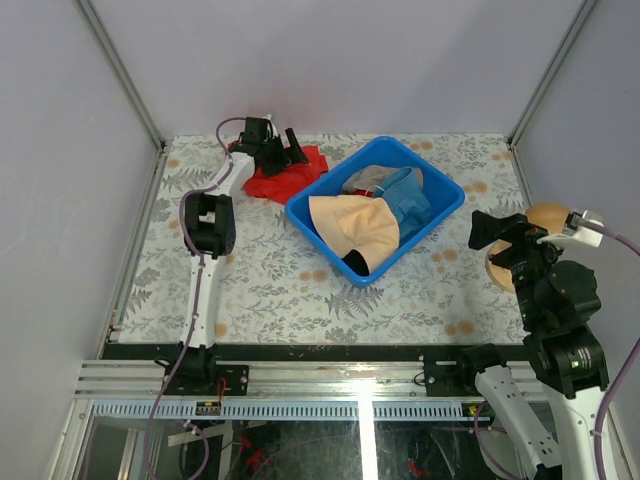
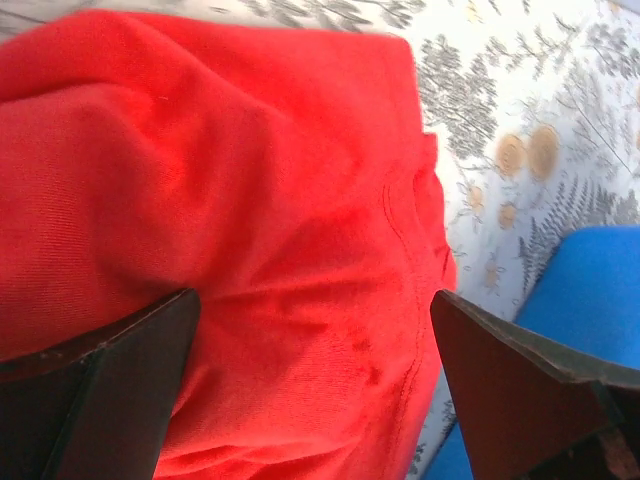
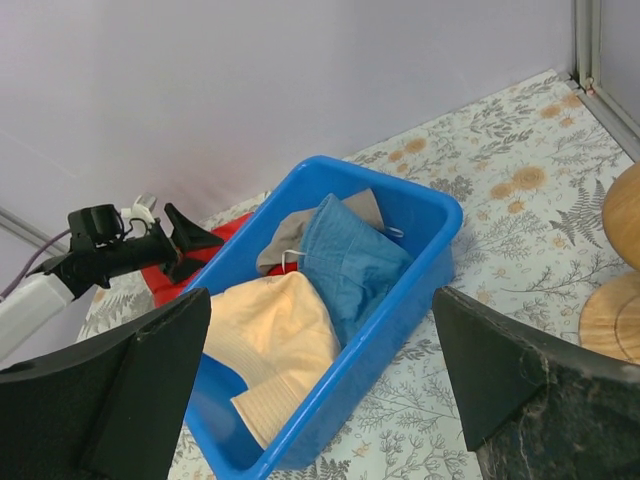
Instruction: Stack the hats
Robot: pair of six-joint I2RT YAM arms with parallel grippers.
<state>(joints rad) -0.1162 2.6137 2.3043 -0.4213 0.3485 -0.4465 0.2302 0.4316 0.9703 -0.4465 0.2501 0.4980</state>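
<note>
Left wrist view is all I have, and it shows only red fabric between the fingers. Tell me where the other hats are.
Observer: Three lie in the blue bin: the peach hat, the blue hat and the grey-khaki hat.
Operator: Give me the right tool.
Observer: The right tool is open and empty, raised to the bin's right and facing it.
Operator: Report what's beside it.
Observer: A wooden stand sits just right of that tool.
</note>
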